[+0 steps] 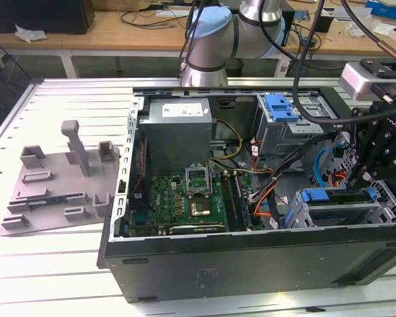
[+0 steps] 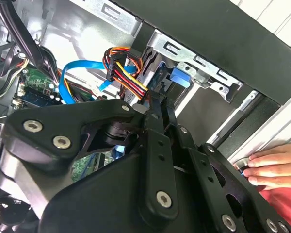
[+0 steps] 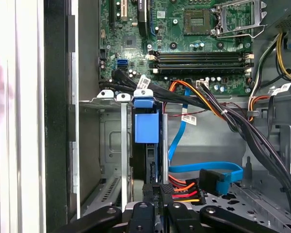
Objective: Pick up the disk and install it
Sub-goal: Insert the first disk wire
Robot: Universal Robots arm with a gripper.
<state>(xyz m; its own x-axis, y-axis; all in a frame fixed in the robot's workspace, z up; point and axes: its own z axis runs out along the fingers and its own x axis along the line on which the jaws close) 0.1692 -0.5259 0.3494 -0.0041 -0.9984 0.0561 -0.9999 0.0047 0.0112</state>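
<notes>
Blue-bracketed silver hard disk (image 3: 146,145) sits edge-on in the grey drive cage (image 3: 111,145), centre of first wrist view. Black pincer (image 3: 155,206) closed on its rear edge. Second wrist view adds a person's hand (image 2: 274,165) at lower right.

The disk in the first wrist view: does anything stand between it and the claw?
Nothing visible does. The claw sits right at the near end of the disk, which stands on edge in the metal bay. The red and orange wires lie beside the claw, not between the two.
</notes>
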